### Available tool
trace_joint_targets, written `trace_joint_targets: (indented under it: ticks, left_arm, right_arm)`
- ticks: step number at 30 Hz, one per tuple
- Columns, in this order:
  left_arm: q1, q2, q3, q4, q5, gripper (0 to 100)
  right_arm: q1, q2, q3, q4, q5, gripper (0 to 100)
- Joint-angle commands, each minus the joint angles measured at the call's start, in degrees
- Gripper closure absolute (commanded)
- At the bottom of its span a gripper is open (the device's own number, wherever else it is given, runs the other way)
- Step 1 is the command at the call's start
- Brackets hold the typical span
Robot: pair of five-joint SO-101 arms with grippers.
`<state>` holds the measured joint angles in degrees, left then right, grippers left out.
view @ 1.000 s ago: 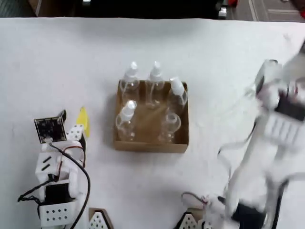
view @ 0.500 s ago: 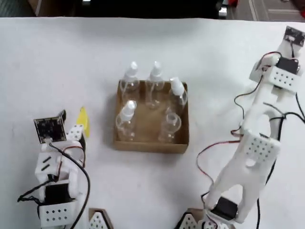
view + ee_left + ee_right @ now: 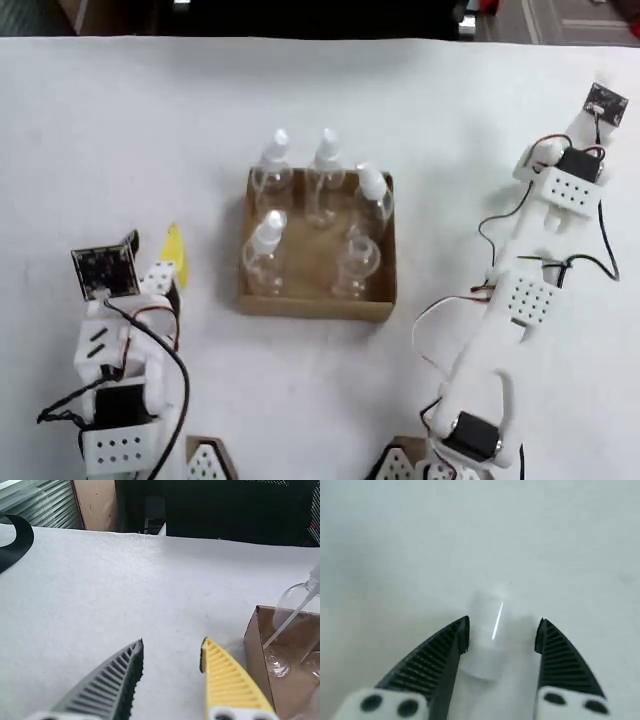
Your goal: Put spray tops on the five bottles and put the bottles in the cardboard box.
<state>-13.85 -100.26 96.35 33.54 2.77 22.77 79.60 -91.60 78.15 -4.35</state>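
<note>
A white, felt-like table (image 3: 150, 120) is carrying a brown cardboard box (image 3: 315, 303), square and open-topped, holding five clear round plastic bottles (image 3: 267, 262). Four are wearing white tops (image 3: 279, 140), and the bottle (image 3: 358, 262) in the box's front right corner is standing uncapped. Left of the box, the left gripper (image 3: 172, 645) is hanging with ribbed jaws parted, gripping nothing. Well right of the box, the right gripper (image 3: 502, 625) is straddling, jaws wide, a loose white cylindrical top (image 3: 487, 650).

One cardboard box (image 3: 315, 303) holds five clear bottles (image 3: 268, 262). Four wear white spray tops (image 3: 278, 142) and one is uncapped. One loose spray top (image 3: 489, 640) lies on the counter (image 3: 150, 120). Two robot arms (image 3: 525, 300).
</note>
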Motion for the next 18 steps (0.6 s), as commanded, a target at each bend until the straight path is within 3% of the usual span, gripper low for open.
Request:
trace_joint_targets:
  ticks: [1,5,10,18]
  left_arm:
    - [0.8,-1.0,-0.4,-1.1,-0.5,82]
    - [0.9,-1.0,-0.4,-1.1,-0.5,82]
    - [0.9,-0.9,-0.4,-1.1,-0.5,82]
    - [0.9,-0.9,-0.4,-1.1,-0.5,82]
  right_arm:
    - [0.7,-0.9,-1.8,0.2,-0.7,84.4]
    - [0.7,-1.4,-2.1,0.2,-0.3,99.3]
    - [0.8,-5.0,-4.0,2.3,-0.2,98.5]
    - [0.7,-25.4,-3.7,11.9,-0.2,98.2]
